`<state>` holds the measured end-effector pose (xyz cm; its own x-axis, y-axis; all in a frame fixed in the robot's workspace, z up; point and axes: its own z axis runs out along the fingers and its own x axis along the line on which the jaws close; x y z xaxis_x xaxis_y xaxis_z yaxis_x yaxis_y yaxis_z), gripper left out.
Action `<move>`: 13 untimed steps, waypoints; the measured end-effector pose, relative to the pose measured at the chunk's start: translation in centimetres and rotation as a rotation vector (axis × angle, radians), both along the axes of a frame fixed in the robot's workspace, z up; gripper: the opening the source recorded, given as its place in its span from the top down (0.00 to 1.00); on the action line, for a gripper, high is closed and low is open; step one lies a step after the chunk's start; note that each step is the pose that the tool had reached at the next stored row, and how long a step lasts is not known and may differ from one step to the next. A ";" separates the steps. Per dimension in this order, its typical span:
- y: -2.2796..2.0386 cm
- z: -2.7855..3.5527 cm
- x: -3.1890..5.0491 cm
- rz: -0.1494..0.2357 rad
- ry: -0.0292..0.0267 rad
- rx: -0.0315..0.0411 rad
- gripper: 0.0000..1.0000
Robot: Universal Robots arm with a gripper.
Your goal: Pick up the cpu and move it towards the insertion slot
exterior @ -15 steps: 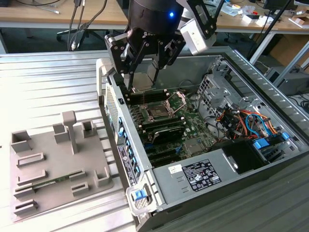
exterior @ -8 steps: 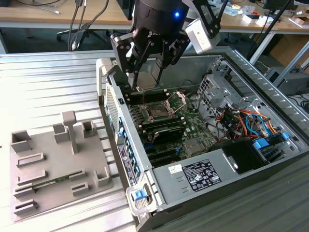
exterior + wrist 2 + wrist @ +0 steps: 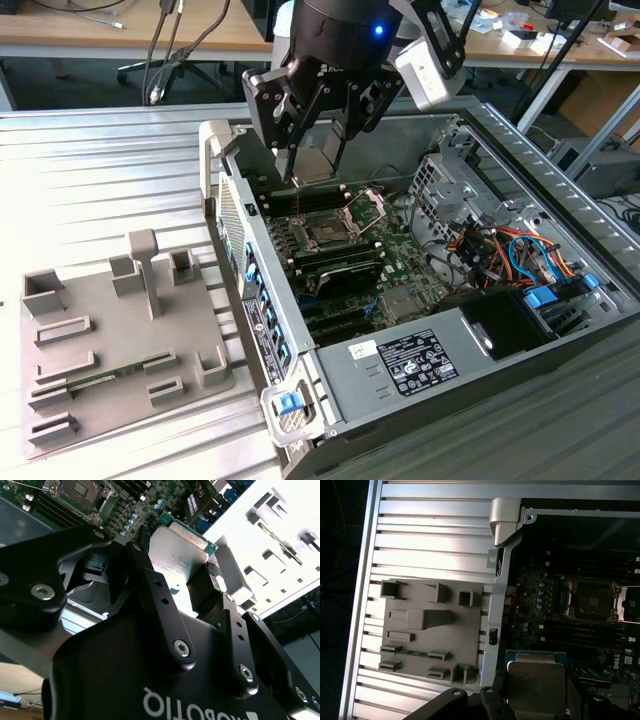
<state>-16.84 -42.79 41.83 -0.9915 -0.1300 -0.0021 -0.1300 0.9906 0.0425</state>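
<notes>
The cpu [image 3: 318, 165], a small flat chip with a pale metal top, hangs above the open computer case with my gripper [image 3: 316, 172] shut on its edges. Both wrist views show the cpu [image 3: 177, 547] [image 3: 535, 680] between the black fingers [image 3: 150, 580]. The insertion slot [image 3: 325, 233] is a dark square socket on the green motherboard, a little below and in front of the chip in the exterior view. Its hinged metal plate [image 3: 367, 206] stands open. The insertion slot [image 3: 592, 600] [image 3: 80, 487] lies uncovered in both wrist views.
A grey tray [image 3: 100, 340] [image 3: 432, 630] with raised holders and a thin green memory stick [image 3: 95, 380] lies on the ribbed metal table [image 3: 100, 170] at the exterior view's left. The case wall [image 3: 250, 270] stands between tray and motherboard. Cables and drive bays [image 3: 520, 250] crowd the case's right.
</notes>
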 end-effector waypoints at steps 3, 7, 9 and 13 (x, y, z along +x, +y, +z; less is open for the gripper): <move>0.06 -0.01 0.35 0.000 0.0000 -0.0001 0.45; 0.08 -0.03 0.68 0.000 0.0000 0.0000 0.45; 0.08 -0.03 0.85 0.000 0.0000 0.0000 0.45; 0.09 -0.04 1.25 0.000 0.0000 -0.0001 0.45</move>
<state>-15.59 -42.70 41.79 -0.9915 -0.1300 -0.0021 -0.1300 0.9906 0.0424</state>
